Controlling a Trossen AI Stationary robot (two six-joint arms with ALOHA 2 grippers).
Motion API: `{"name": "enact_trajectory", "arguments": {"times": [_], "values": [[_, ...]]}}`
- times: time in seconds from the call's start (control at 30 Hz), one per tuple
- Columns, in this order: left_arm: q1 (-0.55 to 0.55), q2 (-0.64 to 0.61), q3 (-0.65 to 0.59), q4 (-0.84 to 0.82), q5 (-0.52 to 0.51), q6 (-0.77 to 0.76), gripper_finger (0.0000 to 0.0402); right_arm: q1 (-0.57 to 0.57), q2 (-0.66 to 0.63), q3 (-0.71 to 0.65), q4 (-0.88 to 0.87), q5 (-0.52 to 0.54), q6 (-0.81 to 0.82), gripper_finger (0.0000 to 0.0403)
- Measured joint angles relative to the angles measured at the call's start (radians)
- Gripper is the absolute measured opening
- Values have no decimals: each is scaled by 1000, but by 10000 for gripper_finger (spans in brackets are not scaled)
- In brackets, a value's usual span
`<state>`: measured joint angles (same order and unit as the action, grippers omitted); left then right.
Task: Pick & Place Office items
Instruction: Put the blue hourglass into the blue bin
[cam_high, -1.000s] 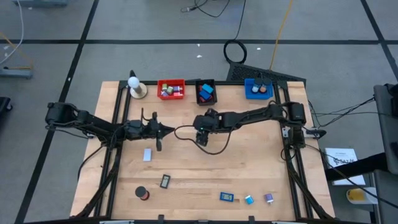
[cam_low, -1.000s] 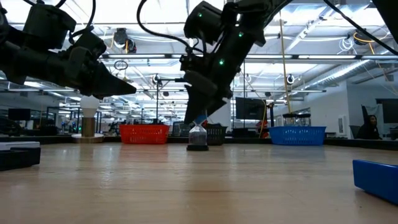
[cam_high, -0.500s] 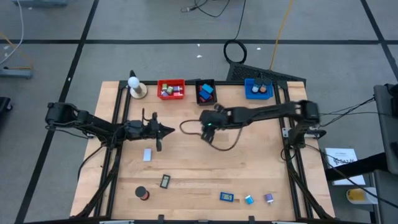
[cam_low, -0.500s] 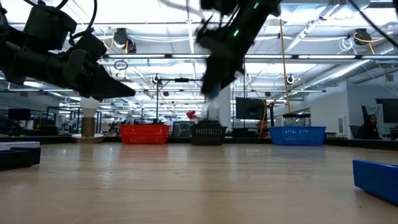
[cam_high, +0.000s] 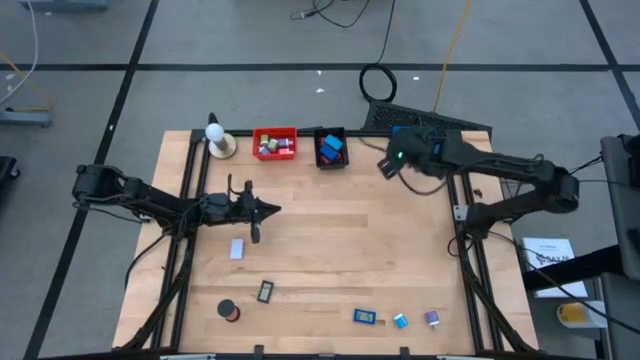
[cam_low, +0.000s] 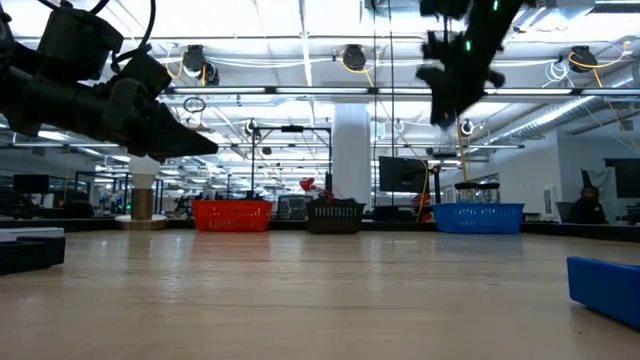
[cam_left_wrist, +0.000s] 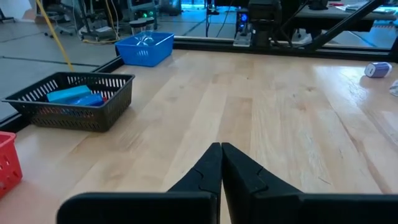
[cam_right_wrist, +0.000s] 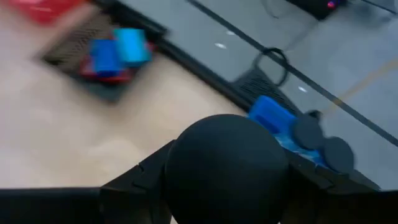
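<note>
Right end effector (cam_high: 392, 163) is hovering high near the blue bin (cam_high: 416, 143), its two dark fingers clamping an hourglass whose round black end fills the right wrist view. The jaws are standing partly apart, held there by the hourglass's width. Just ahead of the end effector, the blue bin is already holding two similar hourglasses; farther off lies the black bin (cam_right_wrist: 102, 53) with blue blocks inside.

Risk: the hourglass is round and smooth, so a release made before it is squarely over the blue bin would likely send it onto the rim or onto the surface (cam_high: 350, 250), where it could roll away. Dropping from this height may also make it bounce out.

Left end effector (cam_high: 268, 209) is waiting over the surface with its jaws pressed together, holding nothing. Well behind the right end effector, at the surface's near edge, further office items are awaiting pickup: a black-framed rectangle (cam_high: 265, 291), a blue piece (cam_high: 365, 317) and a purple clip (cam_high: 433, 319).
</note>
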<state>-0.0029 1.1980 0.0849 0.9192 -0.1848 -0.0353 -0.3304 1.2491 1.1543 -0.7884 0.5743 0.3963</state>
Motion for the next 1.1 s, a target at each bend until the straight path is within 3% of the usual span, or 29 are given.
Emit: {"name": "enact_trajectory", "arguments": {"times": [0.2, 0.37, 0.73, 1.1], "values": [[0, 0, 0, -1, 0, 0, 5, -259, -10, -161, 262, -171, -133, 195], [0, 0, 0, -1, -2, 3, 14, -371, 6, -221, 333, -210, -200, 195], [2, 0, 0, -1, -6, 2, 16, -429, 9, -355, 518, -232, -244, 197], [2, 0, 0, -1, -8, 3, 11, -477, 12, -376, 537, -240, -278, 197]]}}
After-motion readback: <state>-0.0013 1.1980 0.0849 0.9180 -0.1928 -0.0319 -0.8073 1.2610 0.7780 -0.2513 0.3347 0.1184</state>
